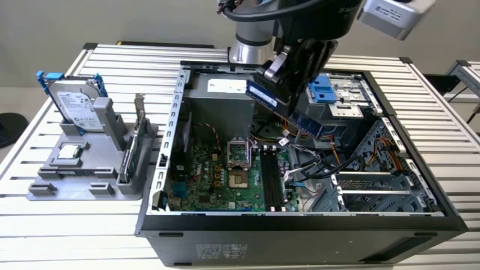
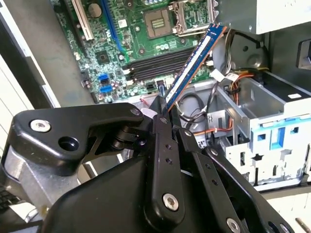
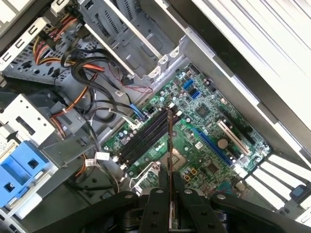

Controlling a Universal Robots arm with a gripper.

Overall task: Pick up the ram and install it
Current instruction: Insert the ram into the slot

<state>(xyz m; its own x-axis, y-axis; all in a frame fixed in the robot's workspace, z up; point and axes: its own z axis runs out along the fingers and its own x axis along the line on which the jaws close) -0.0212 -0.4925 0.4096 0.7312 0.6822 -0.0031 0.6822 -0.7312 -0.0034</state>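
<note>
While your pincer (image 2: 163,110) is clamped on the middle of the ram (image 2: 193,63), the stick hangs tilted above the open computer case (image 1: 300,228) — picked up, but not yet seated in the black memory slots (image 2: 155,60).

Ram (image 2: 192,68): slim blue stick, middle clamped in pincer (image 2: 164,112), tilted, airborne above memory slots (image 2: 150,59).

Slatted metal table (image 1: 67,236), silver, across centre and lower frame. Plain pale wall (image 1: 90,19), upper left. Second slatted table (image 1: 469,73), right edge. Light floor (image 1: 15,98), left edge. Even lighting.
</note>
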